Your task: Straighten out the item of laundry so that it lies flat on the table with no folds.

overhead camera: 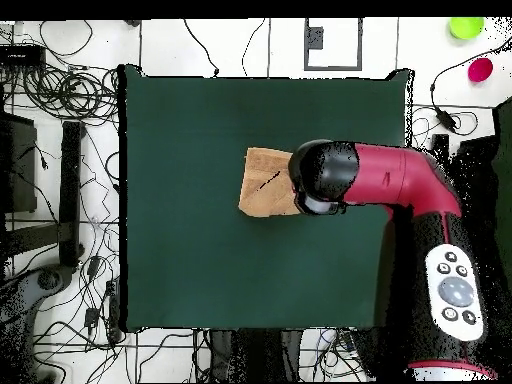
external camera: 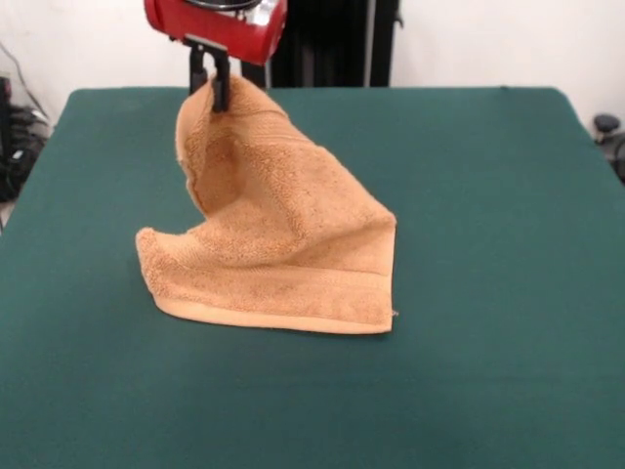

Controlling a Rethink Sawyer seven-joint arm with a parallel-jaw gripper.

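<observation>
The tan-orange terry towel (external camera: 278, 244) hangs from one corner, lifted above the dark green table (external camera: 488, 195). Its lower hem and woven band lie on the table at the front. My gripper (external camera: 215, 88) is shut on the towel's raised top corner, under the red arm head. The cloth between the corner and the hem is draped and creased. In the overhead view the towel (overhead camera: 262, 180) shows left of the arm's black and red head, which hides the gripper and part of the cloth. The table (overhead camera: 180, 250) spreads wide around it.
The red arm (overhead camera: 400, 180) reaches in from the table's right side in the overhead view. Cables and stands lie on the floor left of the table. A green object (overhead camera: 466, 26) and a pink one (overhead camera: 480, 69) sit off the table at the top right.
</observation>
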